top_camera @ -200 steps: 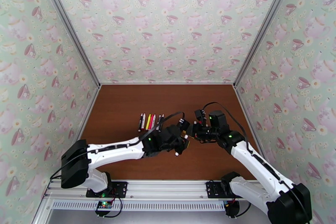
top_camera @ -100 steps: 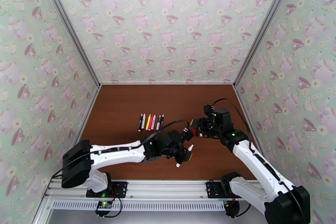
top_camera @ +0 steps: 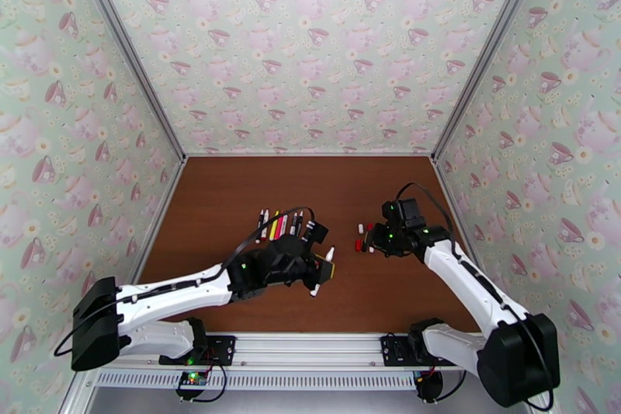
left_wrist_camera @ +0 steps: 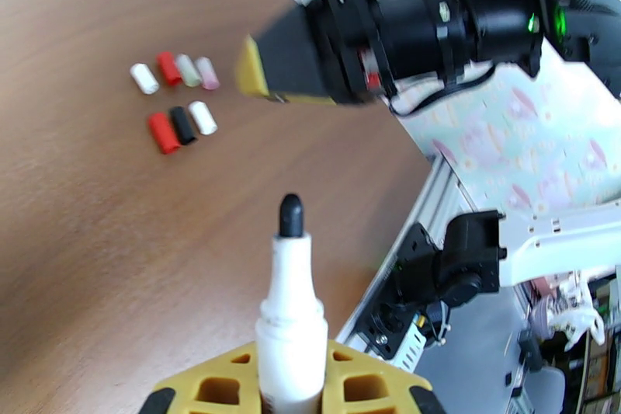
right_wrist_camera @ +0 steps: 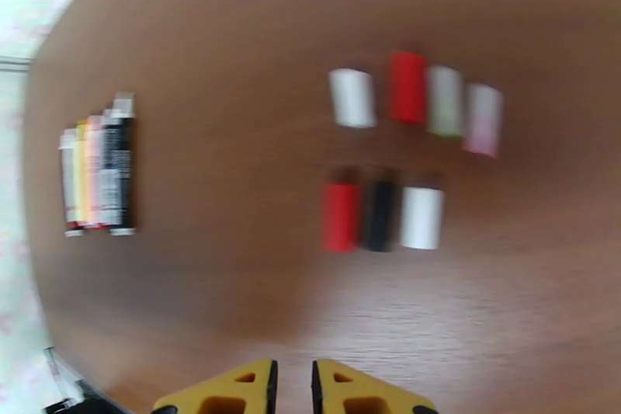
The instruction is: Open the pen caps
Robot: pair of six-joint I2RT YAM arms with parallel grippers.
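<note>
From above, the left end effector (top_camera: 324, 271) is clamped on a white pen (top_camera: 328, 256) and hovers over the near middle of the counter (top_camera: 233, 190), just this side of the row of pens (top_camera: 279, 225). The right end effector (top_camera: 371, 241) hangs just beside the pen caps (top_camera: 359, 243), a small cluster right of centre. A second ago the two end effectors were nose to nose at mid-counter. Half a second ago they had parted. Now the left arm has swung back toward the row and the right has moved out over the cluster, so the pull looks finished. In the left wrist view, the pen (left_wrist_camera: 289, 307) stands up between the yellow fingers with its black tip bare. Beyond it seven pen caps (left_wrist_camera: 183, 125) lie on the wood in two short lines, four and three, and the right end effector (left_wrist_camera: 252, 78) sits above them with its jaws together. In the right wrist view, blurred by motion, the right end effector (right_wrist_camera: 293, 386) shows only a sliver of a gap and nothing between the fingers. The same seven pen caps (right_wrist_camera: 407, 85) lie ahead, and the row of pens (right_wrist_camera: 97, 171) is well off to the left. With seven caps loose, the uncapping is probably complete, and the held pen likely just needs returning to the row.
</note>
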